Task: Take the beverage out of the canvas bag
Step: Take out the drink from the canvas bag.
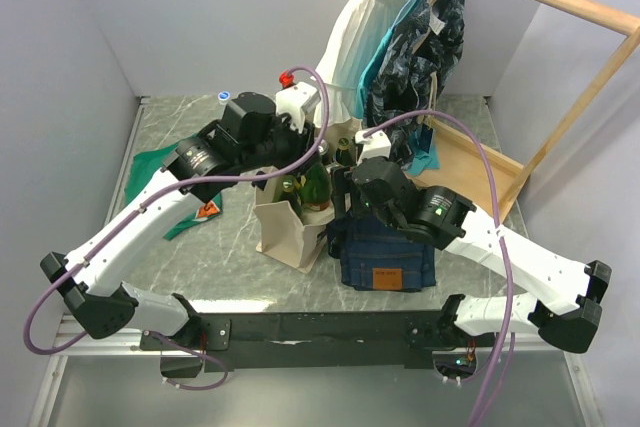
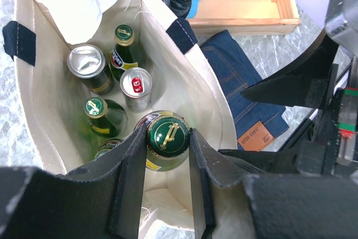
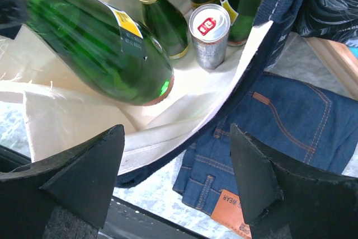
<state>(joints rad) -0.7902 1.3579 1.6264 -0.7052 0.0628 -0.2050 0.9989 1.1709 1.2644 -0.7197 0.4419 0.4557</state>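
Note:
The cream canvas bag (image 1: 285,232) with navy handles stands open mid-table. It also shows in the left wrist view (image 2: 53,76) and the right wrist view (image 3: 67,121). My left gripper (image 2: 168,141) is shut on the cap and neck of a green glass bottle (image 2: 168,135). The bottle is lifted and tilted above the others (image 3: 100,48), its base still inside the bag's mouth (image 1: 316,185). My right gripper (image 3: 178,138) is open and empty, hovering over the bag's near rim and the jeans.
Several more green bottles (image 2: 103,113) and cans (image 2: 136,87) stand in the bag. Folded blue jeans (image 1: 385,252) lie right of it. A green cloth (image 1: 160,162) lies at the left. A wooden rack (image 1: 560,7) with hanging clothes stands behind.

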